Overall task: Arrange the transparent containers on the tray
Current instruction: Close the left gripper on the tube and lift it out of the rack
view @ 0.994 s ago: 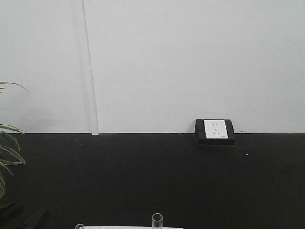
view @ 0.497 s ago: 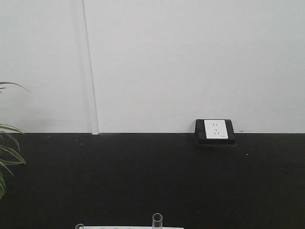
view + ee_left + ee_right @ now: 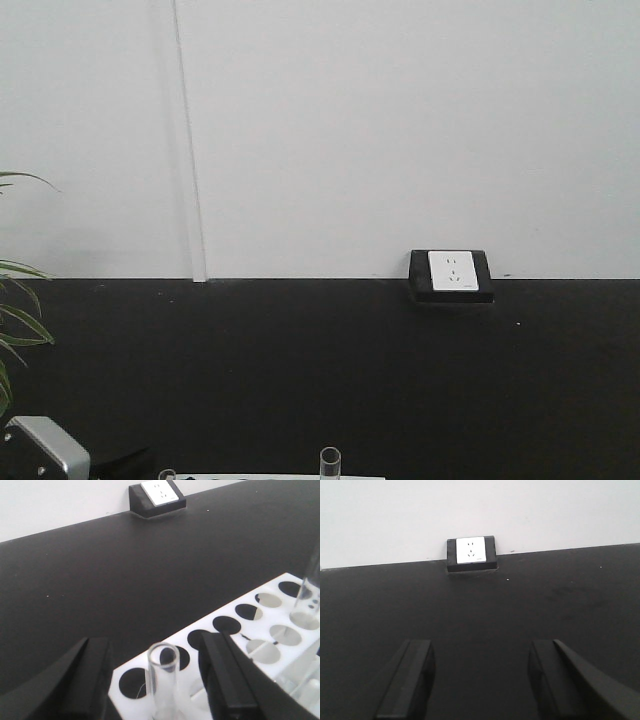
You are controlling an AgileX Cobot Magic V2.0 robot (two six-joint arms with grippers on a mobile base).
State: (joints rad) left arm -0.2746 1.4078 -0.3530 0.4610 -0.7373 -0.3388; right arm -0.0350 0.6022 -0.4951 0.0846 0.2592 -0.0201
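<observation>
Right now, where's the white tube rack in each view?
Front view: the rack is a thin white strip at the bottom edge, near the middle.
Left wrist view: it fills the lower right, running diagonally.
Right wrist view: not in it.
Shared landmark: the wall socket, visible in all three.

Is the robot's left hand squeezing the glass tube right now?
No, the left gripper is open, with one finger on either side of the test tube and a gap showing on both sides.
</observation>
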